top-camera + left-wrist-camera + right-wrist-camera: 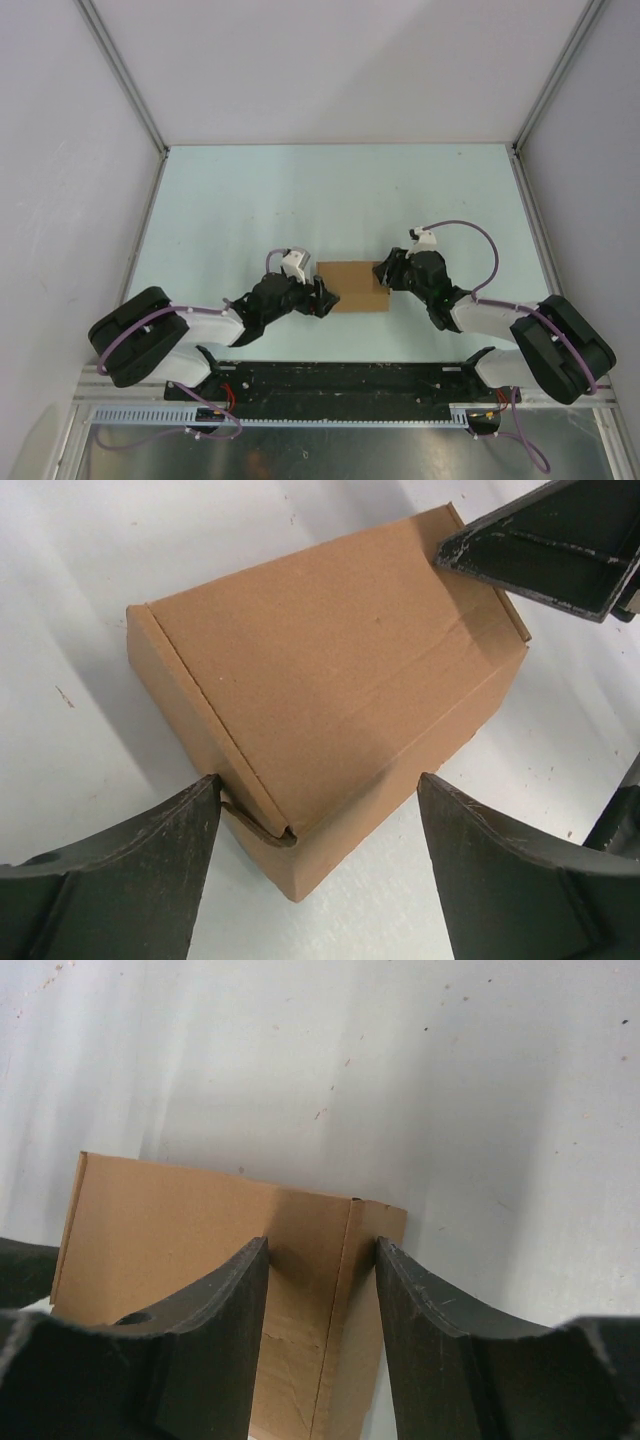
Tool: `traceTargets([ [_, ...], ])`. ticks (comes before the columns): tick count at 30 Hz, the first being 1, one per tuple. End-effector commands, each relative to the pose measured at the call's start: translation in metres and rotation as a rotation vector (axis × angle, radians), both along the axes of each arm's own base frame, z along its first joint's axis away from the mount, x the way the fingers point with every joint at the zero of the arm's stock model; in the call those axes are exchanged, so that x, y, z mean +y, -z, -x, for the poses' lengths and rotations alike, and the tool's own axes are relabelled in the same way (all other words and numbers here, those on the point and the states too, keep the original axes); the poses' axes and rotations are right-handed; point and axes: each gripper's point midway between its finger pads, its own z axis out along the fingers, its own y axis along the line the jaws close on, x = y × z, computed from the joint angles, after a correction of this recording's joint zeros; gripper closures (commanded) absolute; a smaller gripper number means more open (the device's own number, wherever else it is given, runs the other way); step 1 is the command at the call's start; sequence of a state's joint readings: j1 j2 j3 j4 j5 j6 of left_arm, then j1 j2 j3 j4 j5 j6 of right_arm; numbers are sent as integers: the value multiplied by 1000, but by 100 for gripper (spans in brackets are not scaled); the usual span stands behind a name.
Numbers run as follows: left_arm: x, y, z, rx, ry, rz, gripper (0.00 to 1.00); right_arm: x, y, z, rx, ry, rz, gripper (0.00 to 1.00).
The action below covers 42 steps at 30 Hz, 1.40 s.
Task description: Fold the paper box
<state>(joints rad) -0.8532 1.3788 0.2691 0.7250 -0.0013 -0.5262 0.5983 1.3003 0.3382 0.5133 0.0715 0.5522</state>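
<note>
The paper box [352, 286] lies on the bench [300, 190] near the middle, between the two arms. It already stands as a closed carton rather than a flat sheet. Its long axis runs left to right, so each short end faces one arm.

The left arm [255, 305] meets the left end, and its jaws stand wide apart and hold nothing. In the left wrist view the box's near-left corner sits just ahead of the gap between them. There a small lip of cardboard pokes out under the folded-over top edge.

The right arm [450, 300] meets the right end. Its jaws are partly parted and poised over the top edge of that end, with the crease between the top face and the end wall showing in the gap. We cannot tell whether they press on the cardboard, and we see nothing clamped between them.

Both arms are equally close to the box, each at its own end. We judge the fold to be nearly finished, with the loose lip at the near-left corner as the likely remaining spot. The left jaws lie nearest to it, and the right ones are placed to steady the far end.
</note>
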Motion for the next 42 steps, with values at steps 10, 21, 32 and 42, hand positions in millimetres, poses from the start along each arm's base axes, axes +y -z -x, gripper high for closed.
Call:
traceTargets([
  [10,-1,0,27,101,65,58,35,16,-6,-5,-29,-32,-7,54],
  [21,5,1,40,130,75,85,37,18,-7,-6,-46,-54,15,55],
  [32,9,3,56,173,70,118,37,22,-21,-6,-96,-78,32,49],
  [42,29,-1,61,135,13,158,30,5,-53,-12,-155,3,15,35],
])
